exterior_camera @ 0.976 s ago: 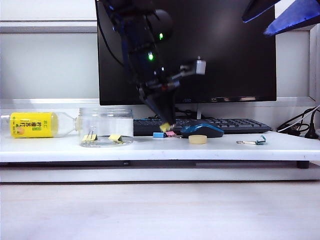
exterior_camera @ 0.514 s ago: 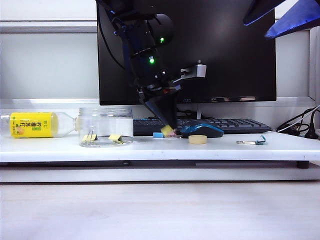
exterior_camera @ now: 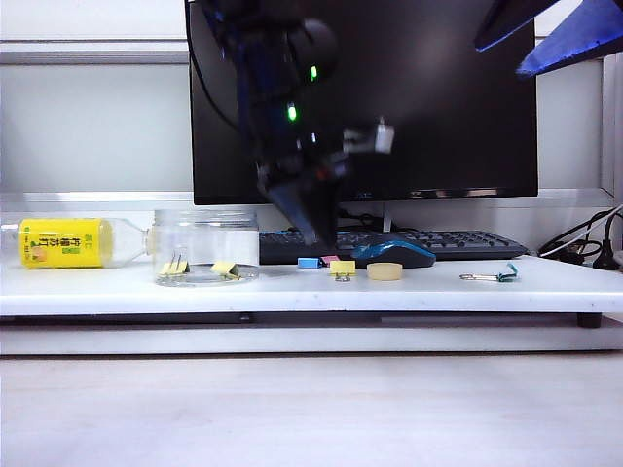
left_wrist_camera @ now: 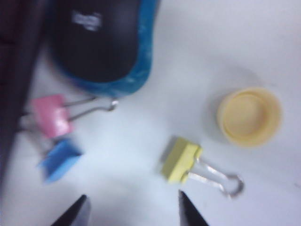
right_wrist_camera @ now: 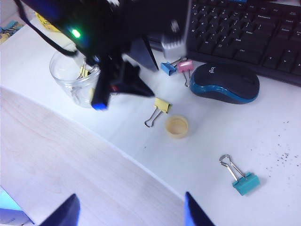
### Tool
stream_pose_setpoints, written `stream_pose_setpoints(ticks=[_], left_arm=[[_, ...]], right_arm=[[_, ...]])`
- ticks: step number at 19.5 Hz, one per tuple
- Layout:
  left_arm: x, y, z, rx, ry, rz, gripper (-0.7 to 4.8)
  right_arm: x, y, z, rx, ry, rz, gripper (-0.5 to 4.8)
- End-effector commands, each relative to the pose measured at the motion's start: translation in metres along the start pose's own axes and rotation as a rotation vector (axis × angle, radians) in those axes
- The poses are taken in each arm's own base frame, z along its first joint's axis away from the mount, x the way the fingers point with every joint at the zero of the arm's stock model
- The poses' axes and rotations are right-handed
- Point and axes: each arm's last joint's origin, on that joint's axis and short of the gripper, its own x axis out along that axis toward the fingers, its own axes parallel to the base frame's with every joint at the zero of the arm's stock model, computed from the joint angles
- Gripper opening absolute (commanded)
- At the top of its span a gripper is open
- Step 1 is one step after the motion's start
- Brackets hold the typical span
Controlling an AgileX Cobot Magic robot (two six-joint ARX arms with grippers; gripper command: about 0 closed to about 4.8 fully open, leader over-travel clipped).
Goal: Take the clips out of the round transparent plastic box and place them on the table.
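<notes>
The table (exterior_camera: pixel 545 282) runs the full width of the exterior view, with the round transparent plastic box (exterior_camera: pixel 205 247) standing toward its left and two pale-yellow clips (exterior_camera: pixel 177 266) visible on its floor. The left gripper (left_wrist_camera: pixel 133 213) hovers just above a yellow clip (left_wrist_camera: pixel 181 160) lying free on the table just left of the cream disc (left_wrist_camera: pixel 249 116); its jaws stand apart and empty. The right gripper (right_wrist_camera: pixel 129 209) hangs high and well clear — also spread, holding nothing. The step in hand looks like the return to the box: lift straight up first so neither finger nudges the dropped clip or the pink clip (left_wrist_camera: pixel 50 115) and blue clip (left_wrist_camera: pixel 59 160) nearby, then descend through the mouth without touching the rim, fingers aligned across one clip's body.
</notes>
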Motion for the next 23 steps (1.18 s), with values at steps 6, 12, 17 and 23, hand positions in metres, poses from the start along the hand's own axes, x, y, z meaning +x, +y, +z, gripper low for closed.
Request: stream_pose_setpoints(ticks=[6,12,17,23], left_arm=[[-0.108,0.000,-0.003,-0.079,0.124,0.098,2.42],[-0.095,0.023,-0.027,-0.301,0.215,0.095,2.42],[-0.082,0.028,-0.032,-0.368,0.259,0.086,2.41],[-0.062,0.028,-0.034,-0.558,0.315,0.087,2.37]], right_arm=[[0.006,0.000,0.000,0.000,0.026,0.036,2.84],[0.006,0.001,-0.001,0.004,0.035,0.062,2.84],[0.005,0.001,-0.001,0.003,0.033,0.072,2.84],[0.005,0.001,-0.001,0.002,0.032,0.073,2.84]])
